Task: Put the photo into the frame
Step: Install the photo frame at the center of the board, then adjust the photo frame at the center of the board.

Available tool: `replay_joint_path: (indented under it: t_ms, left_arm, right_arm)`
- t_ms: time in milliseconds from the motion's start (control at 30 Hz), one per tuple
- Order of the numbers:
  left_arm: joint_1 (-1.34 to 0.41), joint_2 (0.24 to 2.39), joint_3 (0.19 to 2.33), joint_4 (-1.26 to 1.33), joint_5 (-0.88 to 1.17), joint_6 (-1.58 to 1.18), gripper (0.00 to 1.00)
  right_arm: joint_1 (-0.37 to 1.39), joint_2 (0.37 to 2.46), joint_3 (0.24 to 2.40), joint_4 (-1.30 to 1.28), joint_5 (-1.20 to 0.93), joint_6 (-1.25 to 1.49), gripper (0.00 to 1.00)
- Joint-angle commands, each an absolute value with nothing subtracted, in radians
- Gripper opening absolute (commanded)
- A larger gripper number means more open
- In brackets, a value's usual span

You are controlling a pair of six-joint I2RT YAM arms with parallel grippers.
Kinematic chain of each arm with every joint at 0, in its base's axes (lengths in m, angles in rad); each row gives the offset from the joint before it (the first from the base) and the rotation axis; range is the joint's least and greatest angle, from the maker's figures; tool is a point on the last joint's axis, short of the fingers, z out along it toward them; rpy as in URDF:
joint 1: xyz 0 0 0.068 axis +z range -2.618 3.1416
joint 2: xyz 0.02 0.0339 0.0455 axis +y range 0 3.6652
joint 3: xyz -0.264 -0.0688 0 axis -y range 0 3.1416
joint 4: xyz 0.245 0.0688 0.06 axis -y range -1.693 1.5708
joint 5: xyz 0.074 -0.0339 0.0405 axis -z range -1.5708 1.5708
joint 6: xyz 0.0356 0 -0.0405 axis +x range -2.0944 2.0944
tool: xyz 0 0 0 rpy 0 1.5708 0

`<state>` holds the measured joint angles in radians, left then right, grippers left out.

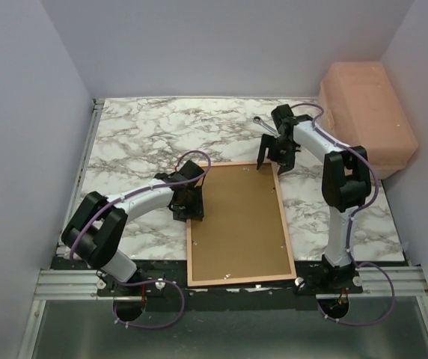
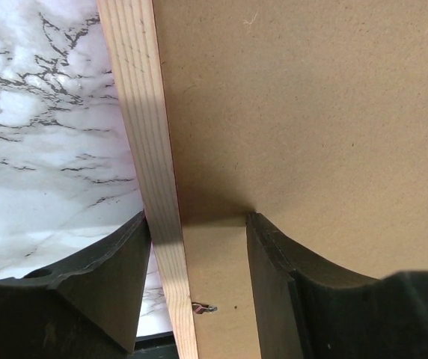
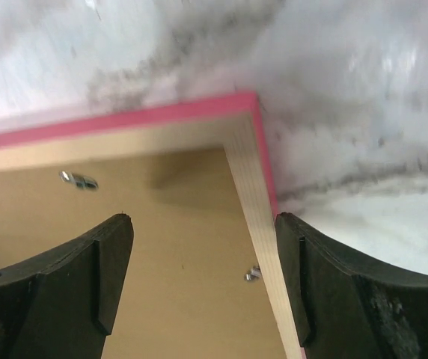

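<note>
The frame (image 1: 236,278) lies face down on the marble table with its pale wood reverse up and a pink edge showing in the right wrist view (image 3: 124,118). The brown fibreboard backing panel (image 1: 236,221) fills it. The photo is out of view. My left gripper (image 1: 188,203) is open astride the frame's left rail (image 2: 147,149), one finger over the table and one over the panel (image 2: 311,112). My right gripper (image 1: 277,161) is open over the frame's far right corner (image 3: 245,179), holding nothing.
A peach plastic box (image 1: 367,112) stands at the back right against the wall. A small silver metal piece (image 1: 262,123) lies behind the right gripper. Small metal tabs (image 3: 79,179) hold the panel. White walls close in the table on three sides.
</note>
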<state>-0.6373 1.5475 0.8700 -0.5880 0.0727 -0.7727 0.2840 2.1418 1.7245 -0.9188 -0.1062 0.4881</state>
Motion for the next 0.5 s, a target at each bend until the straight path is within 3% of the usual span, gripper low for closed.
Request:
replay_joint_path:
  t_ms: [0, 267, 467]
  left_arm:
    - [-0.710, 1.524, 0.822, -0.573, 0.397, -0.861, 0.52]
    - [-0.708, 1.530, 0.801, -0.515, 0.483, -0.850, 0.51]
    - [-0.695, 1.527, 0.859, -0.483, 0.557, -0.840, 0.50]
  right_arm:
    - [0.297, 1.986, 1.521, -0.837, -0.159, 0.535, 0.83]
    - [0.303, 1.782, 1.153, -0.760, -0.370, 0.569, 0.83]
    - [0.323, 1.777, 1.188, -0.754, -0.474, 0.579, 0.83]
